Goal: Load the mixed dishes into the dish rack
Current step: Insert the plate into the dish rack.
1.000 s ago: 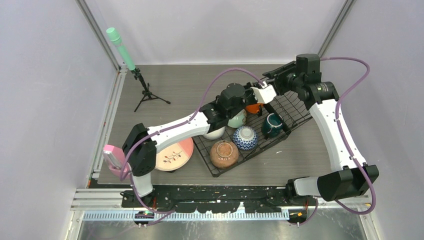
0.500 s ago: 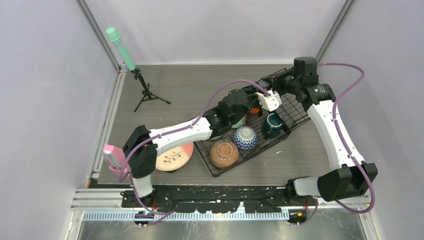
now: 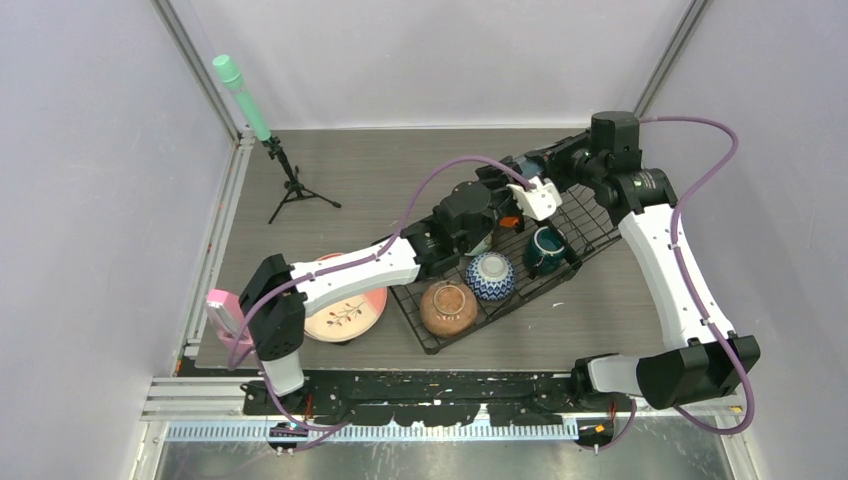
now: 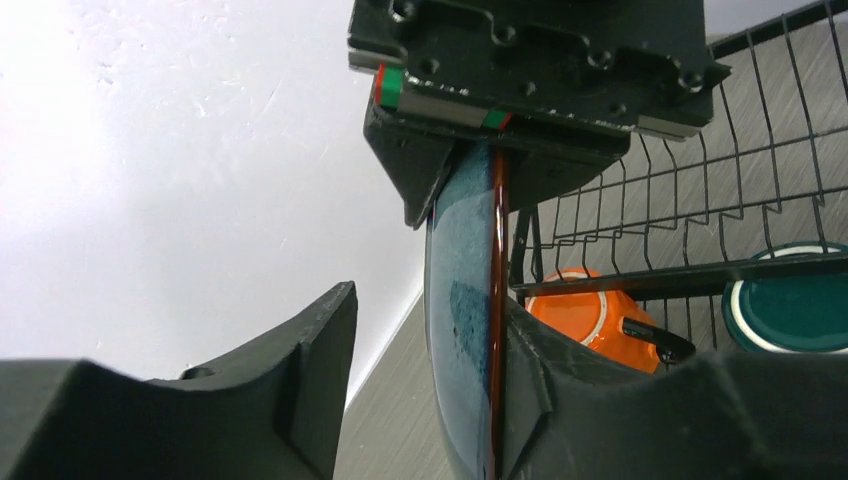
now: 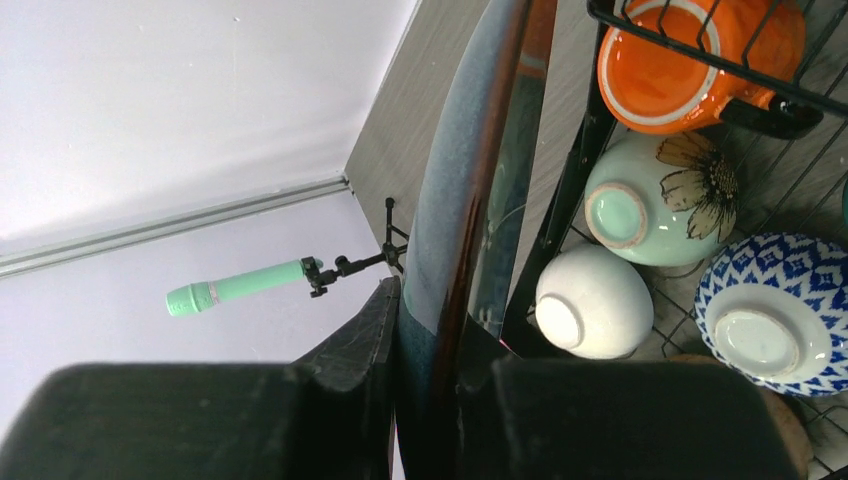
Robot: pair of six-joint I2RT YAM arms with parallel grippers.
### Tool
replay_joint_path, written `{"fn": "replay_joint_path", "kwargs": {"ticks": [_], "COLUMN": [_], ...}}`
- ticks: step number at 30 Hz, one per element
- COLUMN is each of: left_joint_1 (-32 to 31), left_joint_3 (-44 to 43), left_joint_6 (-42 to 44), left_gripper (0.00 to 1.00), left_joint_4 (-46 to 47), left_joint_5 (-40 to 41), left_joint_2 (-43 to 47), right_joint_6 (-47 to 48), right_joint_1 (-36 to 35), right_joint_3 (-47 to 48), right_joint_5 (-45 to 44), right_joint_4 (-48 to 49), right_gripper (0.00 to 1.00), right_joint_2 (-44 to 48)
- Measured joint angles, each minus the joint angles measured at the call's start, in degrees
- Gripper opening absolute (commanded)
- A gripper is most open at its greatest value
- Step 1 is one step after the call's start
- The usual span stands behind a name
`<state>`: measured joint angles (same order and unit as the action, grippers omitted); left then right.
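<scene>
one dark teal plate (image 4: 462,330) held upright at the far left edge of the rack (image 3: 592,216); right gripper (image 5: 430,335) clamped tight on its rim, left gripper (image 4: 425,335) parted, touching it on one side only.

A large dark teal speckled plate (image 4: 462,300) with a brown rim stands on edge at the far side of the black wire dish rack (image 3: 590,212), its upper rim pinched by the right tool (image 4: 478,165). In the rack sit an orange mug (image 5: 700,55), a flower-painted mint-green bowl (image 5: 655,195), a white bowl (image 5: 593,300) and a blue-patterned bowl (image 3: 491,276), foot rings showing, plus a brown bowl (image 3: 448,308) and a dark teal mug (image 3: 547,249). A pink plate (image 3: 345,312) lies flat on the tabletop (image 3: 350,190), just left of the rack.
</scene>
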<state>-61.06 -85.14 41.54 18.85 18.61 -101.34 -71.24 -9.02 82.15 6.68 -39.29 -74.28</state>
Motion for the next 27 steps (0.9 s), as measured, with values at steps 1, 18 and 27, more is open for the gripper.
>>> {"fn": "replay_joint_path", "kwargs": {"ticks": [1,18,27], "left_joint_1": [0.0,1.4,9.0], "left_joint_3": [0.0,8.5,20.7], "left_joint_6": [-0.7,-14.6,-29.3], "left_gripper": [0.58,1.0,1.0], "left_joint_4": [0.0,-4.5,-13.2], "left_joint_5": [0.1,2.7,2.3], "left_joint_2": [0.3,14.6,30.5], "right_joint_6": [0.6,12.5,19.0], "right_joint_1": [0.0,1.7,4.9], "right_joint_3": [0.4,14.8,28.0], "right_joint_5": [-0.3,-12.1,-15.5], "right_joint_4": [0.0,-7.6,-17.7], "right_gripper": [0.0,0.0,0.0], "right_joint_2": [0.0,-7.3,-17.7]}}
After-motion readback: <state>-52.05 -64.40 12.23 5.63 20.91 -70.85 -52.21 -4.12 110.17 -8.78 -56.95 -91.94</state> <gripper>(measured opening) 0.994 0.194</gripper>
